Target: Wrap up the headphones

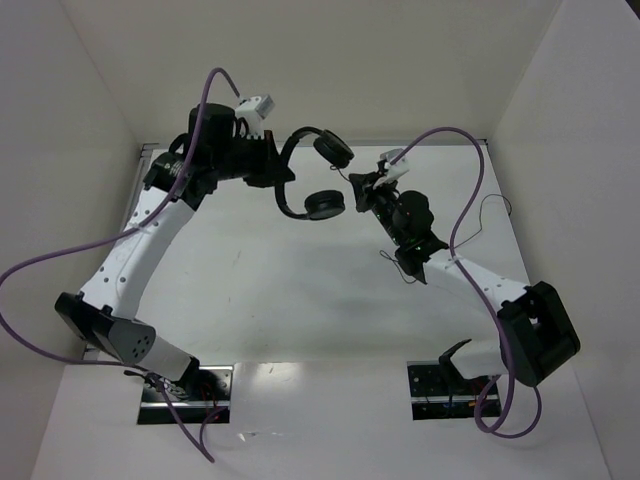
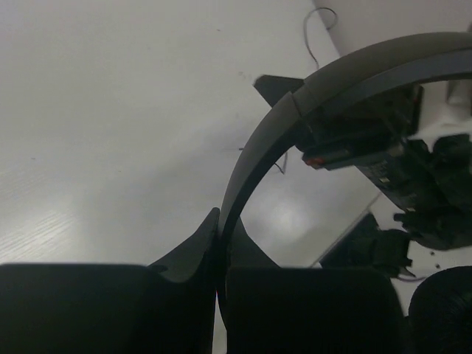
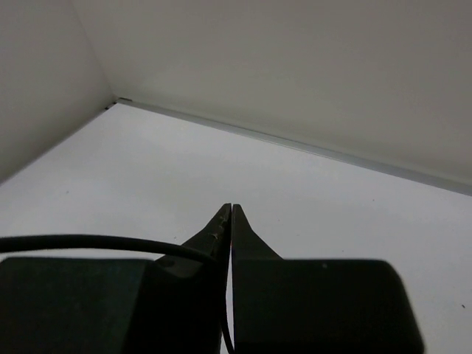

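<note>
Closest to the lens, the left gripper (image 2: 220,221) clamps the headband (image 2: 254,158) while the right gripper (image 3: 231,210) pinches the cord (image 3: 88,240).

Left wrist: my jaws are shut at six o'clock on the thin headband, which arcs toward two o'clock over the white tabletop (image 2: 110,110). Right wrist: jaws fully closed, the cord entering from nine o'clock and dropping between them; the tabletop runs to a metal strip (image 3: 295,144) below plain white walls (image 3: 295,59). Top view: the headphones (image 1: 300,180) sit at twelve o'clock, apparently lifted off the surface, earcups (image 1: 324,206) just beside the right gripper, slack cord trailing at three o'clock. I judge the winding step is in hand; next I'd carry the cord around the headband, taut but without pulling it loose.
</note>
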Controlling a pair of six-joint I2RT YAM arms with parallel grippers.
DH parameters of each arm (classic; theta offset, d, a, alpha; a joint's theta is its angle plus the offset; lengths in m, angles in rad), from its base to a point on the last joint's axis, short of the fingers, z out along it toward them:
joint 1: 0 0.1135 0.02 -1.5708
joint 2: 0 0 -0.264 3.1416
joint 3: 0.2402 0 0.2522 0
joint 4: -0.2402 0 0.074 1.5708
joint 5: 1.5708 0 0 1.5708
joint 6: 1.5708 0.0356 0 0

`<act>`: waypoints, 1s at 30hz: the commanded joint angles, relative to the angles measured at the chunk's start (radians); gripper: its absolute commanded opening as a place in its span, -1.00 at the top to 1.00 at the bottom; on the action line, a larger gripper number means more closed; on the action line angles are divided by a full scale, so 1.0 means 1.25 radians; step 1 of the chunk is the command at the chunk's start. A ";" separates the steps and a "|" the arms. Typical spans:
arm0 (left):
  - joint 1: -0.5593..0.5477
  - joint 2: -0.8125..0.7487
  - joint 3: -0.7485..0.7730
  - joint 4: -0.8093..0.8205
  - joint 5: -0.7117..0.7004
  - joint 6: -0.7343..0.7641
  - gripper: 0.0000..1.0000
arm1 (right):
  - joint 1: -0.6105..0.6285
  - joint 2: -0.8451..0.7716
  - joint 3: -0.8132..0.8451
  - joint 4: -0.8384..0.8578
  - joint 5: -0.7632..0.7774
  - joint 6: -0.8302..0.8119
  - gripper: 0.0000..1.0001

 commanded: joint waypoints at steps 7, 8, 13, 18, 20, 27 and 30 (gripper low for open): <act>0.002 -0.086 -0.160 0.124 0.335 -0.023 0.99 | -0.007 0.084 0.062 0.074 0.047 -0.032 0.98; 0.002 -0.107 -0.175 0.135 0.360 -0.023 0.99 | -0.007 0.100 0.082 0.074 0.061 -0.032 0.98; 0.002 -0.176 -0.249 0.115 0.368 0.020 0.99 | -0.014 0.173 0.124 0.076 0.103 -0.052 0.98; 0.002 -0.229 -0.361 0.075 0.334 0.073 0.99 | -0.014 0.244 0.225 0.037 0.140 -0.086 0.98; 0.002 -0.238 -0.371 0.031 0.286 0.119 0.99 | -0.014 0.277 0.292 0.013 0.164 -0.093 0.98; 0.002 -0.229 -0.420 -0.057 0.021 0.205 0.99 | -0.014 0.363 0.521 -0.150 0.130 -0.145 0.98; 0.002 -0.189 -0.420 -0.057 -0.111 0.221 0.99 | -0.014 0.376 0.594 -0.223 0.122 -0.152 0.98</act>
